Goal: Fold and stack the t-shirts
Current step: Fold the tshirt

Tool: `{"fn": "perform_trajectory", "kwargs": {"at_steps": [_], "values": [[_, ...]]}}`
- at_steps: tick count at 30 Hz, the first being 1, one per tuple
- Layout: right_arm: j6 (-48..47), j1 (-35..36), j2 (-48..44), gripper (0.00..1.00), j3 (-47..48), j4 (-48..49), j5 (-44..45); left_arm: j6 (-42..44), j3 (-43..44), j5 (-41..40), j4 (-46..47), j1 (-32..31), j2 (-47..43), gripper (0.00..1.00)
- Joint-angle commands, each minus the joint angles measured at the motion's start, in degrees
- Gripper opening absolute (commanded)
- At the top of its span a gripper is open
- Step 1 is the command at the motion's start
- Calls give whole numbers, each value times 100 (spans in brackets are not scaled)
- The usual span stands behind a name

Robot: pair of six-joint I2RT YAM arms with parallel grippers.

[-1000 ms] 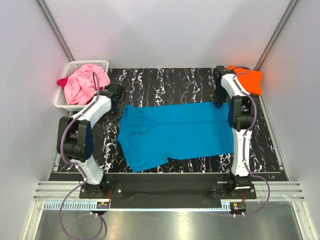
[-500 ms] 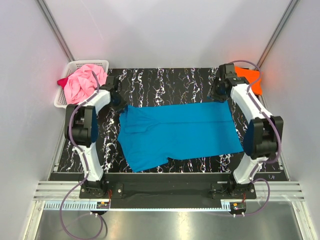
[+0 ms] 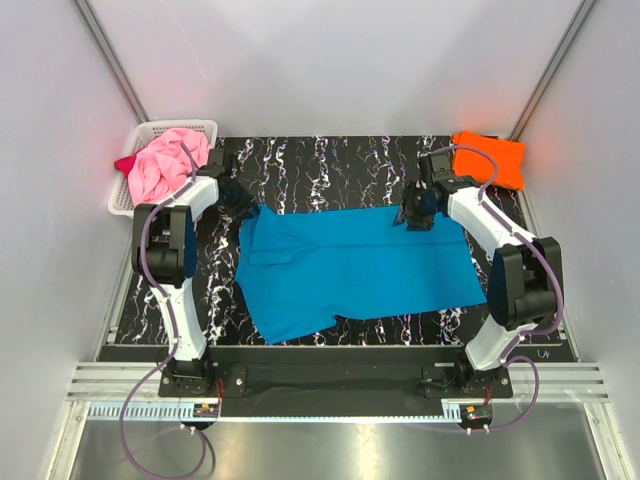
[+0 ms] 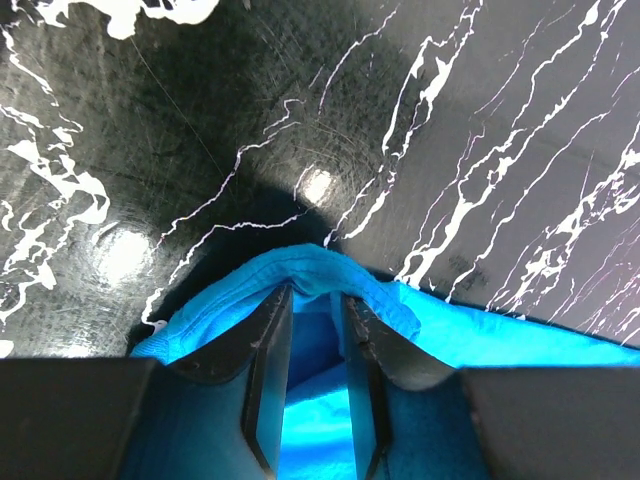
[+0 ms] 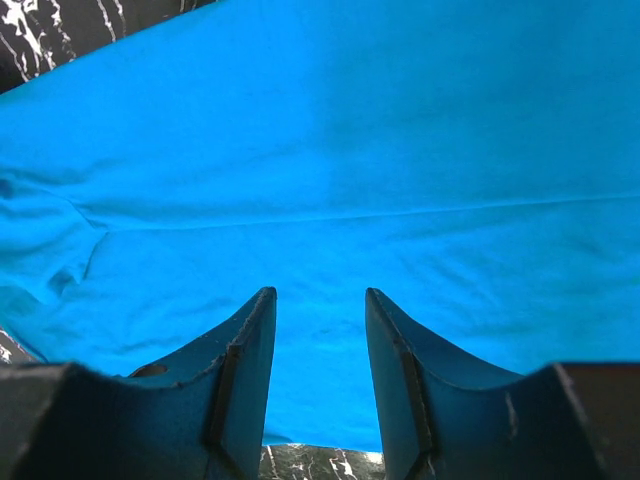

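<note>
A turquoise t-shirt (image 3: 350, 265) lies spread flat across the middle of the black marbled table (image 3: 330, 160). My left gripper (image 3: 238, 198) is at its far left corner. In the left wrist view the jaws (image 4: 315, 295) stand narrowly open, and the shirt's hem (image 4: 400, 300) curls over the fingertips without being pinched. My right gripper (image 3: 413, 215) hovers open over the shirt's far edge, with blue cloth (image 5: 350, 150) below its fingers (image 5: 318, 295). An orange t-shirt (image 3: 488, 160) lies folded at the back right. A pink t-shirt (image 3: 165, 165) and a dark red one (image 3: 124, 163) fill the basket.
The white lattice basket (image 3: 135, 210) stands at the back left corner, just behind my left arm. Grey walls close in the table on three sides. Bare table shows behind the turquoise shirt and along its front edge (image 3: 400, 325).
My right gripper opened and moved from the shirt's far right corner inward to the shirt's far edge. My left gripper's jaws widened slightly at the far left corner.
</note>
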Motion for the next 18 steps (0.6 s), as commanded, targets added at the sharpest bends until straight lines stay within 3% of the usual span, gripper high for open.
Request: {"fn": "perform_trajectory", "kwargs": {"at_steps": [1, 8, 15, 18], "values": [[47, 124, -57, 48, 41, 195, -158, 3, 103, 67, 148, 41, -212, 31], [135, 300, -5, 47, -12, 221, -387, -32, 305, -345, 104, 50, -36, 31], [91, 502, 311, 47, -29, 467, -1230, -111, 525, -1732, -476, 50, 157, 25], [135, 529, 531, 46, 6, 511, -1345, -41, 577, -1788, -538, 50, 297, 24]]}}
